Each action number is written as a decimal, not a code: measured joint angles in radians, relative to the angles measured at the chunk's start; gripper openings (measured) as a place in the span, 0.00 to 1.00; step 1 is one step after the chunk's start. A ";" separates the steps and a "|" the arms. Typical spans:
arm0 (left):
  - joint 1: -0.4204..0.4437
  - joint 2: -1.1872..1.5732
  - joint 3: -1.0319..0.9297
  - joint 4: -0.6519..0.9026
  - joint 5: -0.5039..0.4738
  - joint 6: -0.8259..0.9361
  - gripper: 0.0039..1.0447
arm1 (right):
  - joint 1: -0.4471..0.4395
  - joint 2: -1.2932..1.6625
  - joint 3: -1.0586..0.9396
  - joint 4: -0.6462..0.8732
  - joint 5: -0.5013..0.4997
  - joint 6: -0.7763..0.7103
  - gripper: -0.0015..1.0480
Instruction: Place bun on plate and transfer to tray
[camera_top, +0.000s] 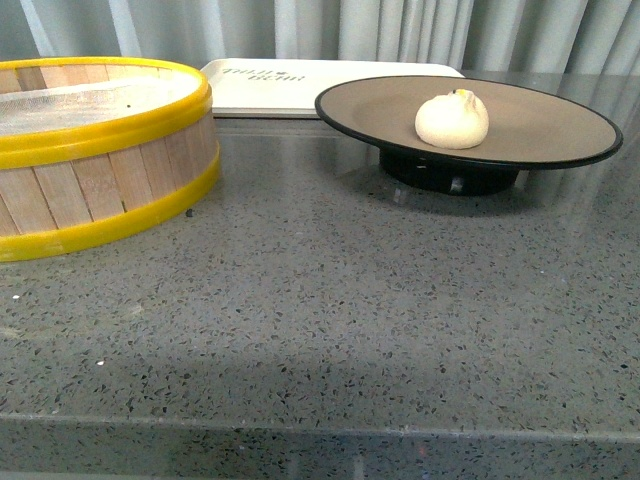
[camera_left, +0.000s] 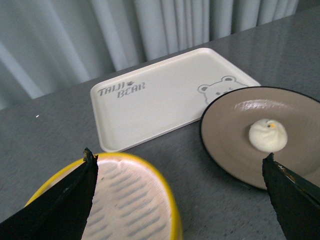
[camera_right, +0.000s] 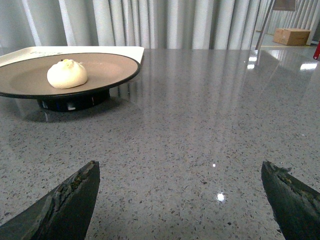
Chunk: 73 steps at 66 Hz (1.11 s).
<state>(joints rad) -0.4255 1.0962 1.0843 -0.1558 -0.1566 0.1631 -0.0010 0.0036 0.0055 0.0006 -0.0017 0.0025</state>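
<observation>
The white bun (camera_top: 452, 119) (camera_left: 268, 135) (camera_right: 67, 74) rests on the tan plate (camera_top: 560, 130) (camera_left: 235, 125) (camera_right: 25, 80), which stands on the grey table. Behind the plate lies the off-white tray (camera_top: 280, 88) (camera_left: 165, 95) (camera_right: 30, 50) with dark lettering, nothing on it. My left gripper (camera_left: 179, 160) hovers open above the steamer basket's edge, short of the plate, holding nothing. My right gripper (camera_right: 180, 170) is open low over bare table, to the right of the plate. Neither arm shows in the front view.
A wooden steamer basket with yellow rims (camera_top: 90, 150) (camera_left: 125, 200) stands at the left of the table. Grey curtains hang behind. A cardboard box (camera_right: 292, 36) lies far off beyond the table.
</observation>
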 joint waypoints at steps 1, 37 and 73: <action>0.019 -0.026 -0.022 0.002 -0.002 -0.005 0.94 | 0.000 0.000 0.000 0.000 0.000 0.000 0.92; 0.423 -0.570 -0.821 0.413 0.156 -0.165 0.04 | 0.000 0.000 0.000 0.000 0.000 0.000 0.92; 0.423 -0.761 -0.998 0.404 0.157 -0.165 0.04 | 0.000 0.000 0.000 0.000 0.000 0.000 0.92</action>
<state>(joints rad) -0.0021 0.3355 0.0868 0.2478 0.0002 -0.0021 -0.0010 0.0036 0.0055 0.0006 -0.0013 0.0025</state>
